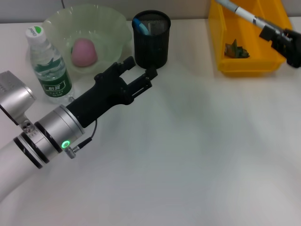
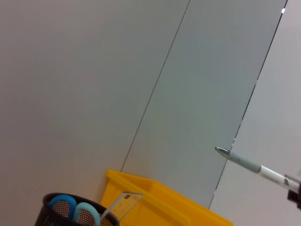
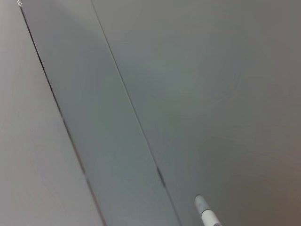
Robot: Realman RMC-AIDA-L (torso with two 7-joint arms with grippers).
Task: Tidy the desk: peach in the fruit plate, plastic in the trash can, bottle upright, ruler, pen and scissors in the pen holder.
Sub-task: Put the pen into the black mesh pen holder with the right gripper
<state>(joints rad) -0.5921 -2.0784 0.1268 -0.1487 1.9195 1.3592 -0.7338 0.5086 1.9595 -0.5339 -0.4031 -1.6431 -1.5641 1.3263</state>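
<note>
My right gripper hangs above the yellow trash can, shut on the silver-grey pen, which sticks out toward the back. The pen also shows in the left wrist view, and its tip in the right wrist view. The green plastic lies in the can. My left gripper is open and holds nothing, just in front of the black mesh pen holder. Scissors and ruler stand in the holder. The peach lies in the fruit plate. The bottle stands upright.
The white desk stretches bare across the front and middle. The bottle and fruit plate crowd the back left beside my left arm. The trash can stands at the back right, a gap of tabletop between it and the pen holder.
</note>
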